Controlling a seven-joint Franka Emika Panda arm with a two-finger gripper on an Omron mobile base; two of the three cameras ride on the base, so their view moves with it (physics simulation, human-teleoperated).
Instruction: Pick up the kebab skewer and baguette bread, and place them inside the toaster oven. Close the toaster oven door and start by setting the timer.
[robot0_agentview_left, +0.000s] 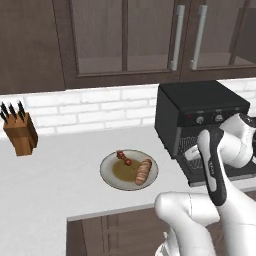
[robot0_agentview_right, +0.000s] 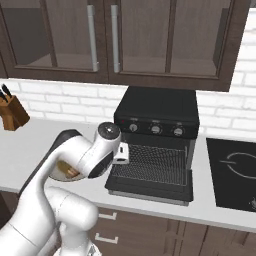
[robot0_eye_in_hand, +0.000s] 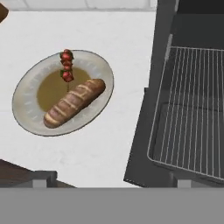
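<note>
- Gripper (robot0_agentview_right: 121, 153) is empty, jaws spread wide, poised above the counter between the plate (robot0_eye_in_hand: 26, 111) and the toaster oven (robot0_agentview_left: 200, 102).
- Kebab skewer (robot0_eye_in_hand: 67, 69) and baguette bread (robot0_eye_in_hand: 74, 103) lie touching on the plate; neither of the 2 is loaded.
- Toaster oven door (robot0_agentview_right: 150, 187) is down, wire rack (robot0_eye_in_hand: 192, 109) exposed.
- Risk: the thin skewer may slip from the fingers, or a descent may nudge the loaf, since both items lie close together.

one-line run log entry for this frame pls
phase: pre-pick | tool: open, empty | kebab skewer, baguette bread: on plate | toaster oven door: open, rack bare
</note>
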